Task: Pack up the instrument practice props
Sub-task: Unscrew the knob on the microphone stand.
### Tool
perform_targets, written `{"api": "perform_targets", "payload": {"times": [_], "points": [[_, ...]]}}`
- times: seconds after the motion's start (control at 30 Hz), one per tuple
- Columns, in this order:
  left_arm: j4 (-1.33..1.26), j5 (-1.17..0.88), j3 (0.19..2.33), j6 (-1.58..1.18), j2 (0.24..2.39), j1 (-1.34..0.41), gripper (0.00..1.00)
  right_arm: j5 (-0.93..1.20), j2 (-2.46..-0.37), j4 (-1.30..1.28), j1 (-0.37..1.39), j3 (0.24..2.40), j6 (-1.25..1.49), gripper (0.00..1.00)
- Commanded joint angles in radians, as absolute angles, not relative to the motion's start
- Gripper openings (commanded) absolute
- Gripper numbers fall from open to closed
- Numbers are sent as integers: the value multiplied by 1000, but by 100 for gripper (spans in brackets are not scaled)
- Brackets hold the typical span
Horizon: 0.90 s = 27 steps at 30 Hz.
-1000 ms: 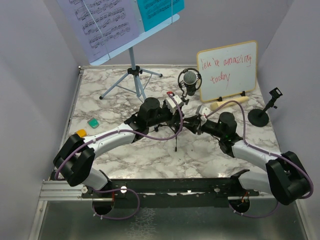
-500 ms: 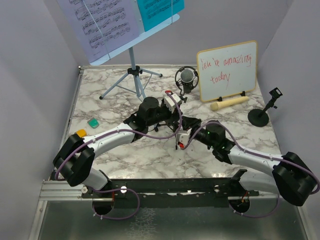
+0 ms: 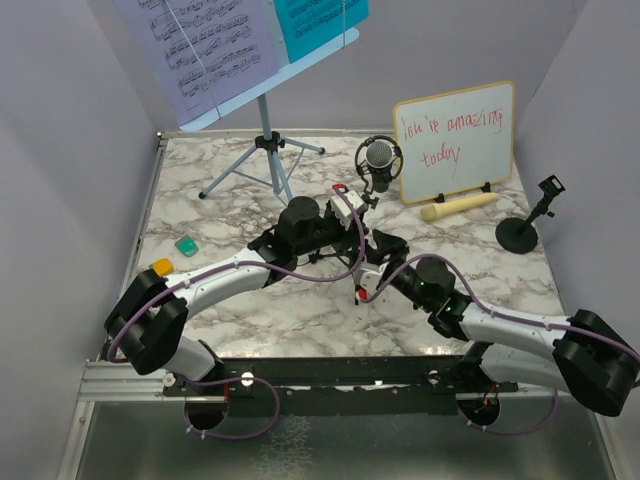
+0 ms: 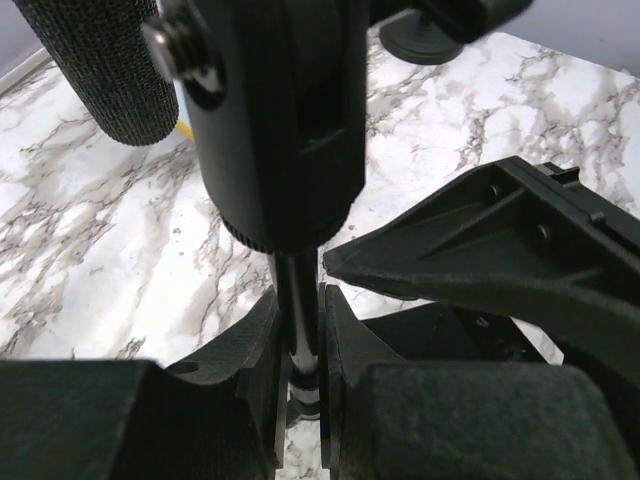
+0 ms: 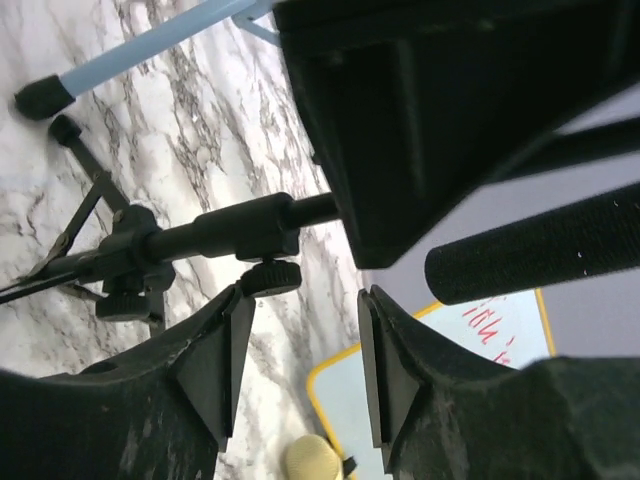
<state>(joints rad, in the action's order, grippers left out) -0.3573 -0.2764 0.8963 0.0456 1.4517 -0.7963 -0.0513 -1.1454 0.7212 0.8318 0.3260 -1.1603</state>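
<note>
Black studio microphone with small tripod (image 3: 380,156): mid-table on the white-and-grey marble tabletop (image 3: 250,310), mesh head just left of the wood-framed whiteboard with red writing (image 3: 455,140); its thin stem is pinched between the narrow-set jaws of the left gripper (image 4: 298,350). Right gripper (image 5: 300,345): jaws apart, holding nothing, just beside the tripod's hub and knob. Light-blue perforated music rack with tripod legs (image 3: 272,160): standing rear left, bearing the printed music sheet (image 3: 200,50) and cyan sheet (image 3: 320,20). Cream handheld microphone (image 3: 458,207): lying in front of the whiteboard. Black round-base pole (image 3: 518,233): upright near the right edge. Small green block (image 3: 186,244) and orange block (image 3: 161,266): near the left edge.
</note>
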Motion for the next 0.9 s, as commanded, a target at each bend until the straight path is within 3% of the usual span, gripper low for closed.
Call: {"api": "perform_targets", "payload": {"times": [0.0, 0.3, 0.5, 0.67, 0.87], "points": [[-388, -320, 890, 44, 1413, -808, 0, -27, -1034, 724, 830, 291, -855, 54], [-388, -320, 890, 48, 1415, -808, 0, -53, -868, 670, 743, 225, -237, 61], [-388, -321, 890, 48, 1421, -808, 0, -66, -800, 752, 664, 146, 215, 75], [-388, -321, 891, 49, 1421, -807, 0, -8, -855, 923, 589, 89, 545, 76], [-388, -320, 891, 46, 1421, -807, 0, 30, -1029, 1097, 557, 96, 759, 69]]}}
